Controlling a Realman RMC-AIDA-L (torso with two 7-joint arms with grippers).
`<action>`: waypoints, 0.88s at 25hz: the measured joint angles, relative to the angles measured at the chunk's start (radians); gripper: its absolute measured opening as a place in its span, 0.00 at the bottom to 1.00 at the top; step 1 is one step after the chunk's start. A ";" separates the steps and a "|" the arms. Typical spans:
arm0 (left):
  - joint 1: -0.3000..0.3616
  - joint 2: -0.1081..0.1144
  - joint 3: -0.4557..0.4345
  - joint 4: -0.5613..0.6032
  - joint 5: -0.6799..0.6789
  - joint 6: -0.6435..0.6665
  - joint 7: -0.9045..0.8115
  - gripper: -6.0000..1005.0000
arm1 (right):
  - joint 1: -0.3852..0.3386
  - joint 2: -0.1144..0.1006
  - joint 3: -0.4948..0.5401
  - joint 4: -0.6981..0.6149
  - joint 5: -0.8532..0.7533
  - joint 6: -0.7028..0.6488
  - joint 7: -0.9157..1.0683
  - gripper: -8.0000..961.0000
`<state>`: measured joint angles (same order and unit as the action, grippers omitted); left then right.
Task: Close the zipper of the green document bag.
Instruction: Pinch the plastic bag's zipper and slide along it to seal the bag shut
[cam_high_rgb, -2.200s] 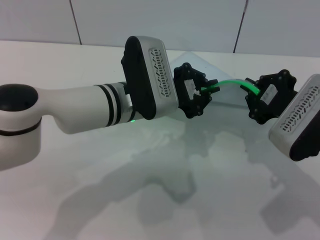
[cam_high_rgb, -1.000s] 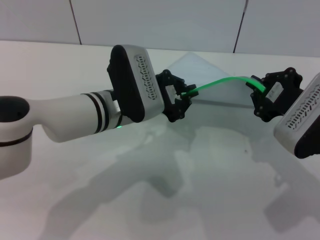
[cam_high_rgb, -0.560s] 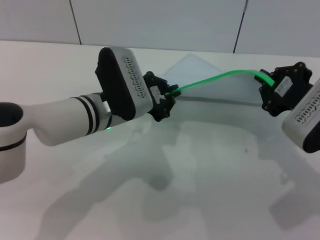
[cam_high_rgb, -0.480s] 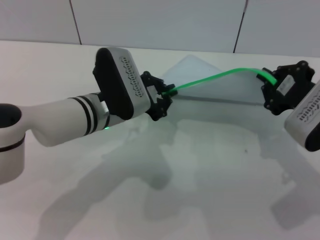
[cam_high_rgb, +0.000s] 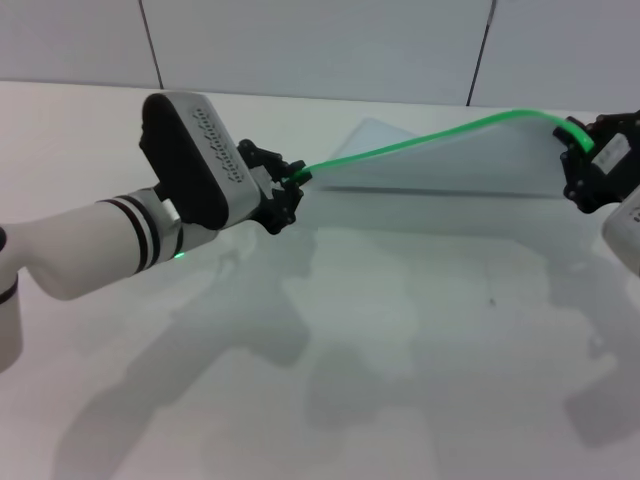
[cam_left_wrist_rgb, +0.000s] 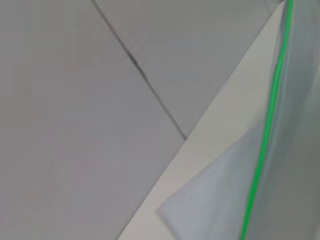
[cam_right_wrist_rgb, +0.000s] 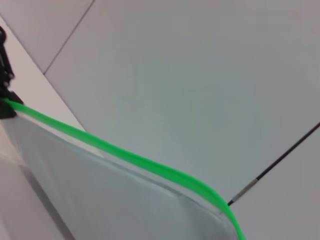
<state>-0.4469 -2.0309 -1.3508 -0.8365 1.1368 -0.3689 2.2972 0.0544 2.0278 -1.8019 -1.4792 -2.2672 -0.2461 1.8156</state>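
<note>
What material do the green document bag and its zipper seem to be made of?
The green document bag looks like thin, translucent, matte soft plastic: the wall shows faintly through it, and it sags between the grippers. The zipper looks like glossy, bright green flexible plastic, curving smoothly along the top edge.

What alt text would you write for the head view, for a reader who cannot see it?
Two robot arms hold a green document bag lifted above a white table, its green zipper stretched between them. The left gripper grips the zipper's left end; the right gripper holds the bag's right end at the picture's edge.
</note>
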 joint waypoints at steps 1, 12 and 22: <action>0.001 0.000 -0.005 0.001 0.000 0.000 0.000 0.11 | 0.000 0.000 0.002 0.001 0.000 0.003 0.000 0.14; 0.004 -0.001 -0.011 0.004 -0.002 0.001 -0.005 0.12 | -0.002 0.000 0.008 0.016 0.000 0.041 -0.001 0.14; -0.001 -0.003 -0.011 0.003 -0.015 -0.002 -0.002 0.12 | 0.007 0.002 -0.024 0.093 -0.001 0.212 -0.003 0.15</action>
<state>-0.4484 -2.0341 -1.3617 -0.8337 1.1215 -0.3706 2.2956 0.0610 2.0299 -1.8264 -1.3866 -2.2679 -0.0345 1.8129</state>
